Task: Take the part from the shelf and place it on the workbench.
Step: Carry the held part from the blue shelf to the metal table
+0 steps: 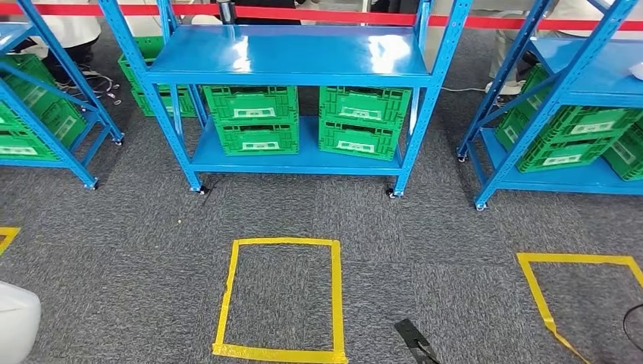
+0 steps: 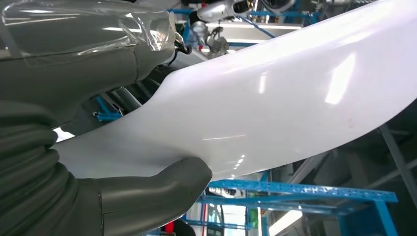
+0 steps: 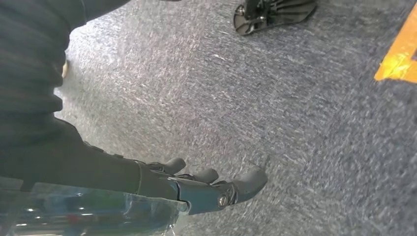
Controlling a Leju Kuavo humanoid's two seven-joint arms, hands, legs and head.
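White part (image 2: 275,98) grasped by left hand (image 2: 98,147) fingers; right hand (image 3: 196,189) released; green crates (image 1: 254,117) on shelf (image 1: 288,57).

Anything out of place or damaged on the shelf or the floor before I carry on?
One thing: the yellow tape square on the carpet is wrinkled and frayed along its near edge and left side, so it may be lifting. The green crates sit straight on the blue shelf. The left hand holds the white part.
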